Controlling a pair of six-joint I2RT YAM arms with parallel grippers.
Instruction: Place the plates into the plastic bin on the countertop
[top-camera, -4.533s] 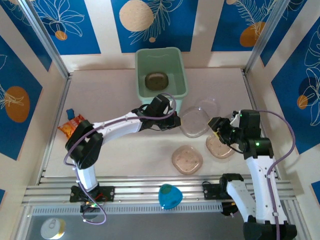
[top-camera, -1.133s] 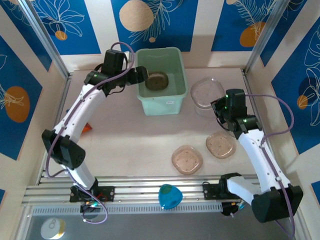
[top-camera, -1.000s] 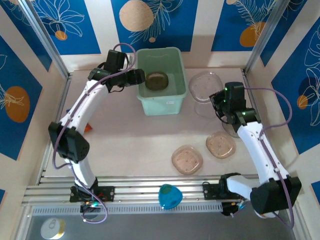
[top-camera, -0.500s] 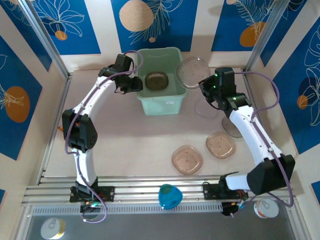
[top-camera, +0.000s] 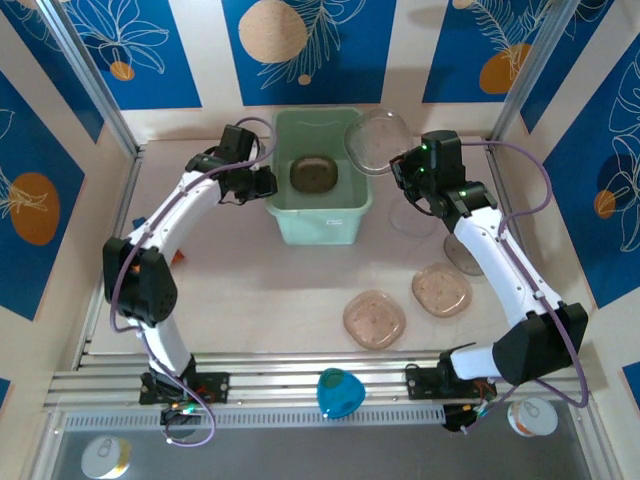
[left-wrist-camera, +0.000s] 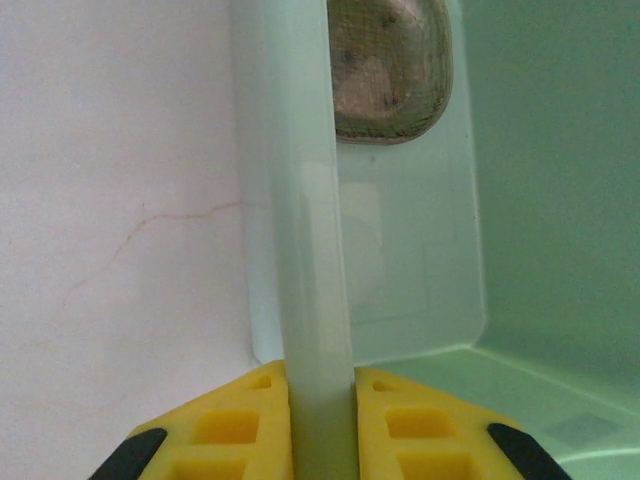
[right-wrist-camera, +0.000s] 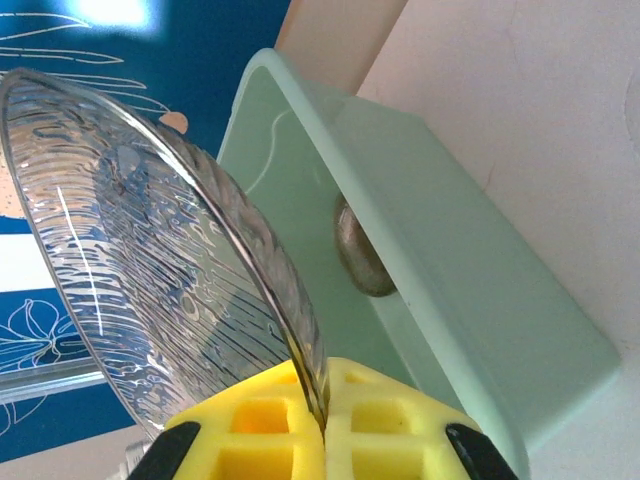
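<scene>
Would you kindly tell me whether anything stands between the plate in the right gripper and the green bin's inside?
Nothing visible does. The clear plate, shut in the right gripper, hangs tilted over the far-right corner of the open bin. One brown plate lies on its floor, and the left gripper clamps the left wall.

right gripper (top-camera: 397, 166) now raises a clear plate (top-camera: 375, 140) over the right rim of the plastic bin (top-camera: 318, 226), left gripper (top-camera: 264, 184) now clamps its left wall
</scene>
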